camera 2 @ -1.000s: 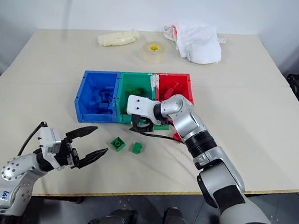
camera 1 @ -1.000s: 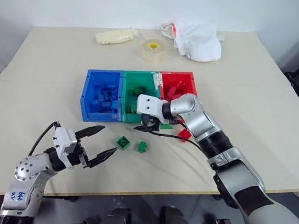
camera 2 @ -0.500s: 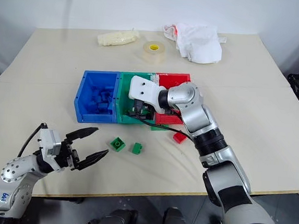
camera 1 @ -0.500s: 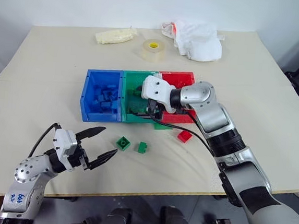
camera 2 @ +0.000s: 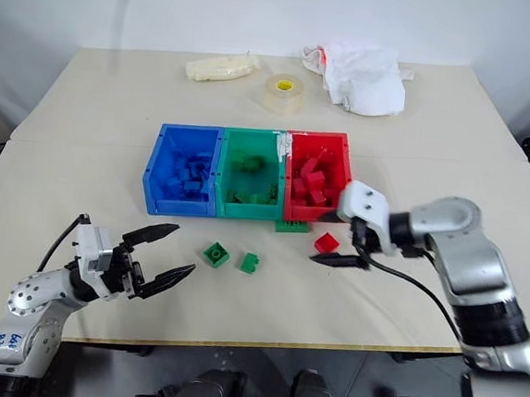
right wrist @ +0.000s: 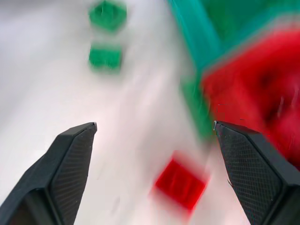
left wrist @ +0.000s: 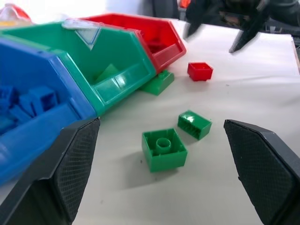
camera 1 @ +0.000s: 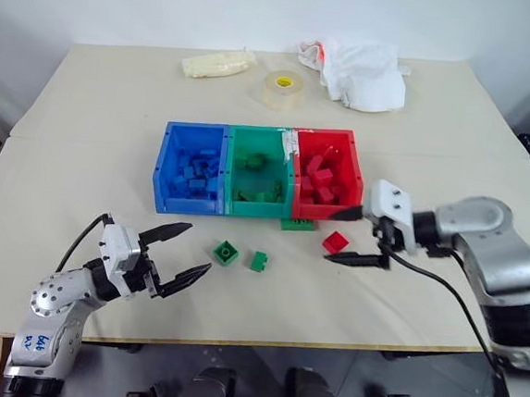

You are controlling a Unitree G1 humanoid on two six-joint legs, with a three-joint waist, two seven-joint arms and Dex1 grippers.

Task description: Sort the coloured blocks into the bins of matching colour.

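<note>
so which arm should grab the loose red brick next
Right. Its open claw sits just beside the small red studded plastic brick on the table, near the red plastic bin. The left claw is farther, nearer the two green bricks.

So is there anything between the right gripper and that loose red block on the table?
Nothing visible is in the way. The right gripper has its jaws open and empty just beside the red block, with bare table between them. The red bin sits just behind the block, also unobstructed.
</note>
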